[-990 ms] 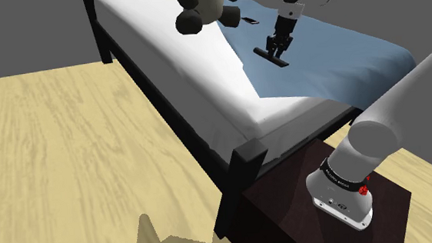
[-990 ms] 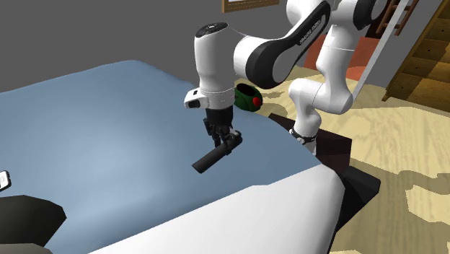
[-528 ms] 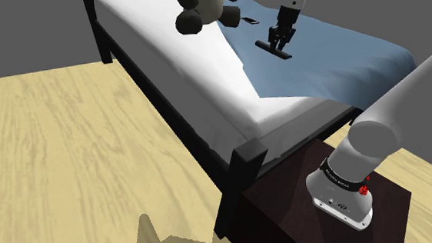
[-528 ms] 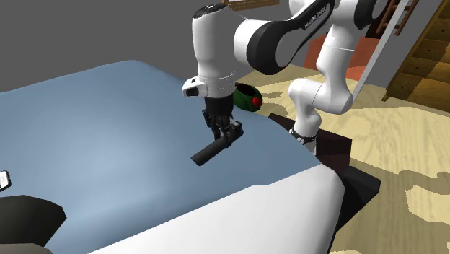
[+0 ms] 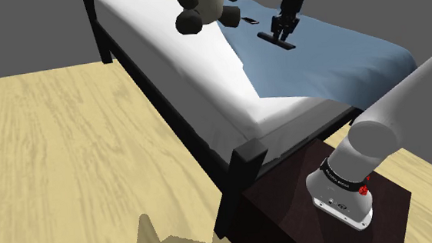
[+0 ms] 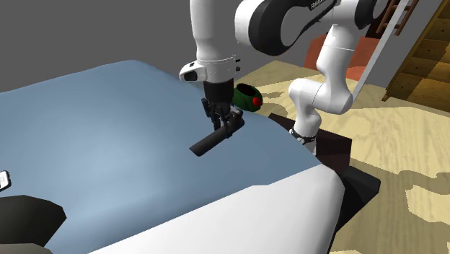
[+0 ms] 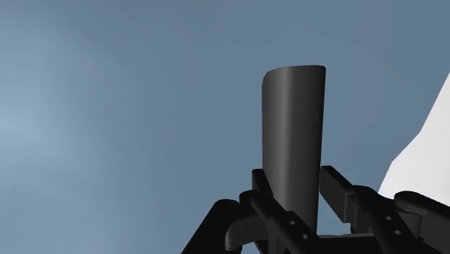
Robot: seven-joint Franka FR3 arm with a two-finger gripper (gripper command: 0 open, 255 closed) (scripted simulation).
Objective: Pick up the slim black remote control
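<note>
A slim black remote control hangs in the air above the blue bedspread, clasped at one end by my black gripper. In the shoulder view the remote tilts below the gripper, clear of the bed. The wrist view has the two fingers pressed against the dark remote, which reaches away from the hand over the blue cover.
The bed has a blue cover, a white sheet and a dark frame. A grey plush toy and a small phone lie near the headboard. A green and red object sits beyond the bed. My stand adjoins the bed's corner.
The gripper has risen with the remote held in it, lifting it farther above the bedspread over both steps.
</note>
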